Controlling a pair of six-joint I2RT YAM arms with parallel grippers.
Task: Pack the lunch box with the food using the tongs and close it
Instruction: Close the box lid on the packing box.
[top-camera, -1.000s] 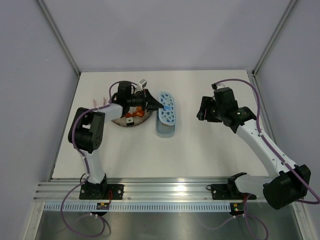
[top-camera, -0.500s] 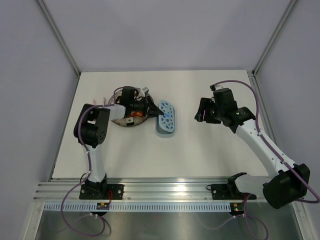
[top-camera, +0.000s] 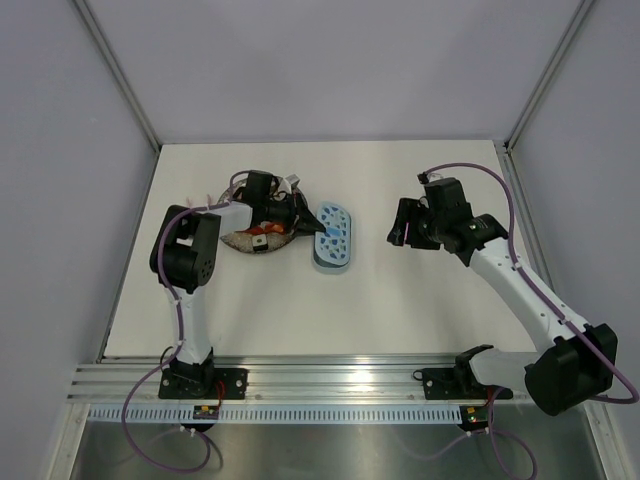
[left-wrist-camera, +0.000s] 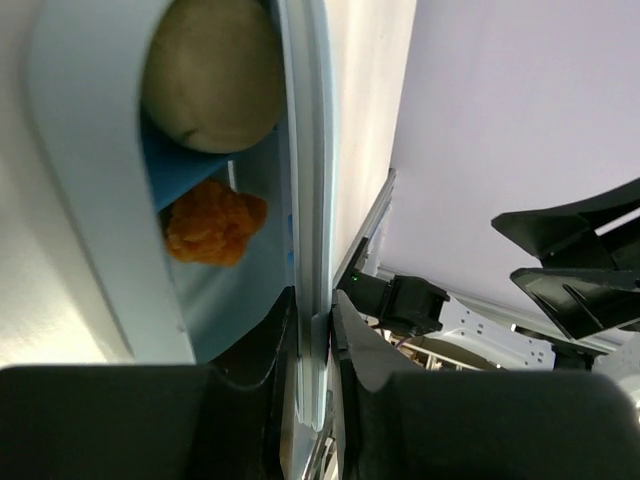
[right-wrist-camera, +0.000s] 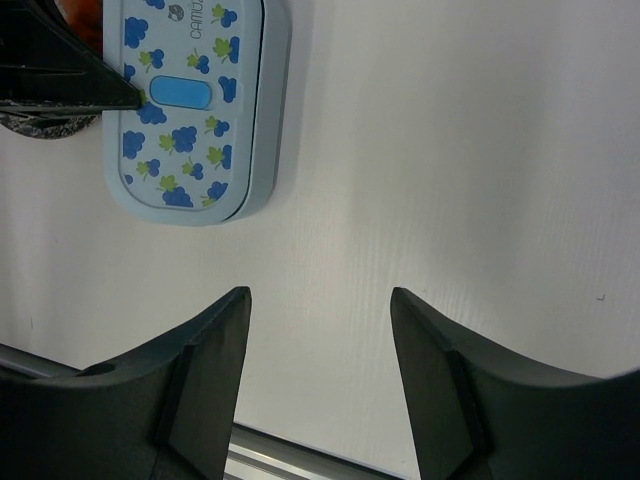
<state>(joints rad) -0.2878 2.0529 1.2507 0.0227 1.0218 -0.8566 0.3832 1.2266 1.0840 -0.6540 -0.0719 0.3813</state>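
The lunch box (top-camera: 332, 258) lies right of the plate, with its flecked lid (top-camera: 333, 232) over the tub. My left gripper (top-camera: 306, 216) is shut on the lid's left edge (left-wrist-camera: 305, 150), which shows thin between the black fingers (left-wrist-camera: 270, 340). Past that raised edge the tub (left-wrist-camera: 90, 200) holds a pale round piece (left-wrist-camera: 210, 75) and an orange piece of food (left-wrist-camera: 213, 222). In the right wrist view the lid (right-wrist-camera: 185, 110) covers the tub from above. My right gripper (top-camera: 400, 233) hangs open over bare table, right of the box. I cannot make out the tongs.
A round grey speckled plate (top-camera: 240, 243) with orange and red pieces (top-camera: 262, 231) sits left of the box, partly under the left arm. The table's left edge (top-camera: 135, 250) runs close to that arm. Metal rails (top-camera: 330, 375) line the near edge.
The left gripper has brought the lid down from higher up until it lies over the tub. The right gripper has edged slightly left and stays open.
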